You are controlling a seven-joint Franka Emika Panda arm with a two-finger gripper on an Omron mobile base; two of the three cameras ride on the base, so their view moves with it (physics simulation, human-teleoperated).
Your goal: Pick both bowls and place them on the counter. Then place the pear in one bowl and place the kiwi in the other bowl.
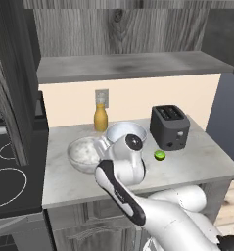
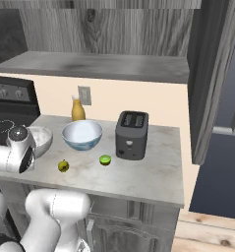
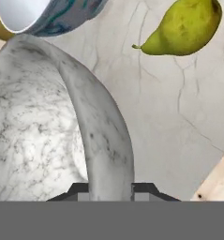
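The grey-white marbled bowl (image 1: 83, 152) (image 2: 41, 139) is at the left of the counter (image 1: 197, 164) (image 2: 148, 174), upright. In the hand view my gripper (image 3: 111, 190) is shut on the marbled bowl's (image 3: 43, 126) rim, one fingertip inside and one outside. I cannot tell whether the bowl rests on the slab. The white and blue-teal bowl (image 1: 127, 132) (image 2: 82, 135) (image 3: 48, 14) stands on the counter just behind it. The pear (image 2: 63, 166) (image 3: 183, 28) lies near the front edge. The lime-green kiwi (image 1: 159, 155) (image 2: 105, 159) lies in front of the toaster.
A dark toaster (image 1: 170, 126) (image 2: 132, 134) stands right of the bowls. An orange bottle (image 1: 100, 116) (image 2: 78, 110) is at the back wall. A stove (image 1: 11, 179) (image 2: 3, 125) adjoins the counter's left end. A grey shelf (image 1: 128, 66) (image 2: 99, 66) hangs above.
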